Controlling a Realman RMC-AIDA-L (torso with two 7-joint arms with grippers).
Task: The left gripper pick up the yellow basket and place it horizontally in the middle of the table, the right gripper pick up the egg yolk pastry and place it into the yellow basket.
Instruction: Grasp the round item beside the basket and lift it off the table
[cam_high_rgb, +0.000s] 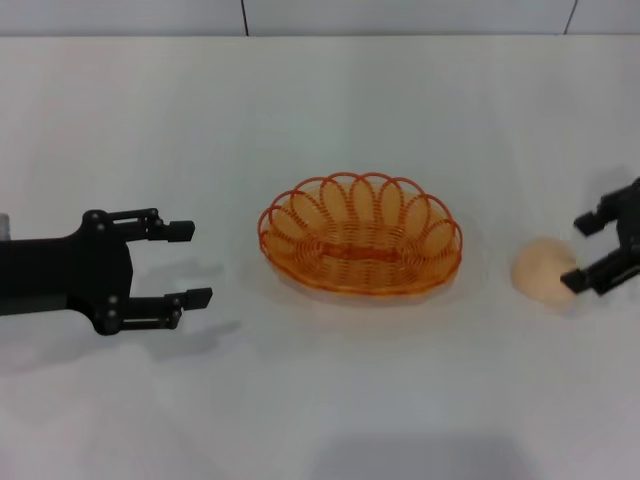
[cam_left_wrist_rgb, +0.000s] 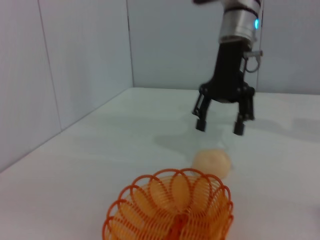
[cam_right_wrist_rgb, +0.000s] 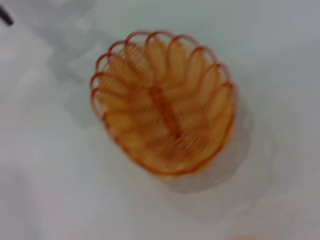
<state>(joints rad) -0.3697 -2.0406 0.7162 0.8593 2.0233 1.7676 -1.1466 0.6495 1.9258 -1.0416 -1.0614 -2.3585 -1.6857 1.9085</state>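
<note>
The yellow basket (cam_high_rgb: 360, 235) stands empty in the middle of the white table (cam_high_rgb: 320, 410), its long side running left to right. It also shows in the left wrist view (cam_left_wrist_rgb: 170, 212) and the right wrist view (cam_right_wrist_rgb: 165, 102). My left gripper (cam_high_rgb: 190, 264) is open and empty, left of the basket and apart from it. The egg yolk pastry (cam_high_rgb: 543, 270) lies on the table right of the basket. My right gripper (cam_high_rgb: 578, 253) is open at the pastry's right side. In the left wrist view this gripper (cam_left_wrist_rgb: 220, 125) hovers above the pastry (cam_left_wrist_rgb: 212, 162) without touching it.
Plain grey walls (cam_left_wrist_rgb: 75, 75) stand behind and beside the table. A wall edge runs along the table's far side (cam_high_rgb: 320, 36). Nothing else lies on the tabletop.
</note>
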